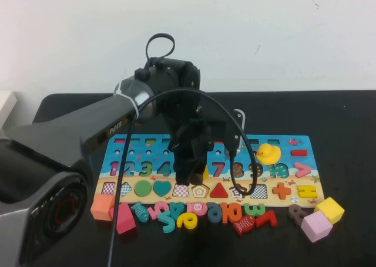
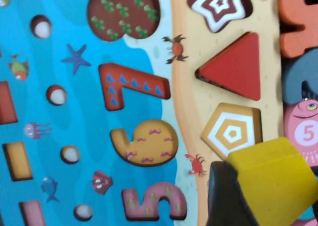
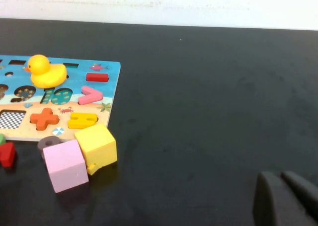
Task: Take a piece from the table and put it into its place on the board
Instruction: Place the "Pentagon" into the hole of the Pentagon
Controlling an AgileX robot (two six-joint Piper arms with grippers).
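My left gripper (image 2: 248,196) clamps one yellow piece (image 2: 276,179) above the board (image 2: 64,102) — beside its pentagon slot (image 2: 232,132); right gripper (image 3: 287,198) fingers touch together.

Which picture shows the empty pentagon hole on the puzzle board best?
The left wrist view: the pentagon slot is seen close up, with the left gripper holding the yellow piece just beside it. The high view shows the slot small. The right wrist view misses it; the right gripper is parked.
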